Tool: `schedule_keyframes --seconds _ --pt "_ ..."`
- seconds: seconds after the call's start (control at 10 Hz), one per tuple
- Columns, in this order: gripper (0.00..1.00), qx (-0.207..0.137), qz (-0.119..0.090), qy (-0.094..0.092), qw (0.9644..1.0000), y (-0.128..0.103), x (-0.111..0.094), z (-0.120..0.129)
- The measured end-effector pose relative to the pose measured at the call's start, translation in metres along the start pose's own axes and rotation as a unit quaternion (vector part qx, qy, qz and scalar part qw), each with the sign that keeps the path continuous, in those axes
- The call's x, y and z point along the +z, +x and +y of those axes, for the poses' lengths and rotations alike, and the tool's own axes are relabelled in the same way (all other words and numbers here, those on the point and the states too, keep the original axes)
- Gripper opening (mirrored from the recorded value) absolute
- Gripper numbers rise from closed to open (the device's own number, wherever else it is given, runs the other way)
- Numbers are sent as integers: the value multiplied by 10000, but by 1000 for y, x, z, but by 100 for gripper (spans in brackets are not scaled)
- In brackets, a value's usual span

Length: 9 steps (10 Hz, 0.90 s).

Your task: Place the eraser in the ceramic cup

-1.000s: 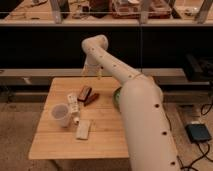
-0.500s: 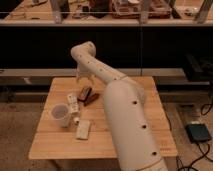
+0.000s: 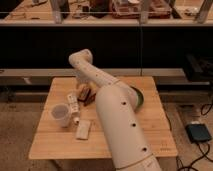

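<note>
End effector (image 3: 80,82): jaws apart, empty, hovering over eraser (image 3: 83,91). Your risk: stick (image 3: 91,98) lies just beside it; an off-centre descent could pinch both or knock the eraser away.

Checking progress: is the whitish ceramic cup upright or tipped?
Upright: the whitish ceramic cup shows its round mouth upward; the gripper hangs near the dark rectangular eraser.

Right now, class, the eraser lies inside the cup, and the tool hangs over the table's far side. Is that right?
Not quite. The camera view shows the eraser lying on the table, behind and to the right of the cup, not inside it. The tool does hang over the table's far side.
</note>
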Motion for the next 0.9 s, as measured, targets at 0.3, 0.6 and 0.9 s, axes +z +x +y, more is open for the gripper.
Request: schedule_keyframes --seconds 0.3,0.6,0.9 --pt "65 474 -80 47 9988 3 11 1" --pt "65 684 -229 129 9973 -1 22 -3" --pt "65 804 -301 247 9960 -1 27 -5"
